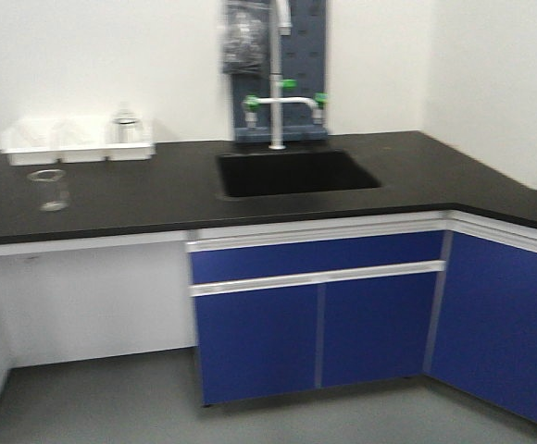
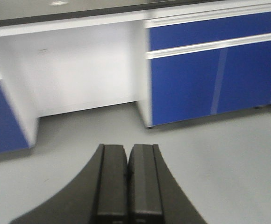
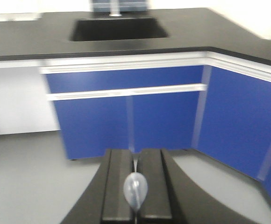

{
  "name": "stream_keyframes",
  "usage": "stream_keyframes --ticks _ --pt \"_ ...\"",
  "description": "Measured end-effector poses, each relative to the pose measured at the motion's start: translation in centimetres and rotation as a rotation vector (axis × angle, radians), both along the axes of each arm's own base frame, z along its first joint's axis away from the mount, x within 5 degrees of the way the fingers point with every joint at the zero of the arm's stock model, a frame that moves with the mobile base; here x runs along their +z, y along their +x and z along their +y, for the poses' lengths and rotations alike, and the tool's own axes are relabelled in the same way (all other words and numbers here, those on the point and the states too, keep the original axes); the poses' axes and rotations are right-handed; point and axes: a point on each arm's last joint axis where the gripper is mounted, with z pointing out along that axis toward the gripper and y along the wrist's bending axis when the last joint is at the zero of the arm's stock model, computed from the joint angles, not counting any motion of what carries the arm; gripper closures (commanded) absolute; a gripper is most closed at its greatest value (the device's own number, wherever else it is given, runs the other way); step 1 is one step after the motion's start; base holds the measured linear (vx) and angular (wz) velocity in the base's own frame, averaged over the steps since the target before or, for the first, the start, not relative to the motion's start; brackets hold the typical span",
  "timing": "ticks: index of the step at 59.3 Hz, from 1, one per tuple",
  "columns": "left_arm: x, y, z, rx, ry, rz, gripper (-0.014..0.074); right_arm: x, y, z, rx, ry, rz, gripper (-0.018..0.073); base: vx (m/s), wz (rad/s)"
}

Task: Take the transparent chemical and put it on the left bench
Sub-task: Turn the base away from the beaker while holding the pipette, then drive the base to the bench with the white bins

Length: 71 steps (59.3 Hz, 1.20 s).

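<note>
The transparent chemical, a small clear glass beaker [image 1: 51, 190], stands upright on the black benchtop [image 1: 139, 199] at the far left of the front view. It is just in front of a row of white plastic bins [image 1: 74, 143] against the white wall. My left gripper [image 2: 127, 156] is shut and empty, low over the grey floor, facing the knee gap under the bench. My right gripper [image 3: 135, 161] is shut, low over the floor, facing the blue cabinets. A pale translucent teardrop shape [image 3: 135, 189] lies over its seam; I cannot tell what it is. Neither gripper shows in the front view.
The same black top runs right to a sink [image 1: 292, 173] with a white tap [image 1: 276, 92], then turns a corner at the right wall. Blue cabinet doors [image 1: 315, 324] stand below it. A clear bottle [image 1: 125, 125] sits in the bins. The floor is grey [image 1: 111, 407].
</note>
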Motion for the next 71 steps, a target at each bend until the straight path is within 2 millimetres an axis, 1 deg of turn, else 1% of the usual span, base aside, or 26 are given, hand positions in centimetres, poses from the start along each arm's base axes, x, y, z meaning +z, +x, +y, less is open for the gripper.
stream_keyframes --ticks 30,71 --pt "0.0 0.0 0.0 0.0 0.0 0.0 0.06 0.0 0.0 0.0 0.0 0.0 0.0 0.0562 0.14 0.66" --pt "0.0 0.0 0.0 0.0 0.0 0.0 0.06 0.0 0.0 0.0 0.0 0.0 0.0 0.0562 0.29 0.52"
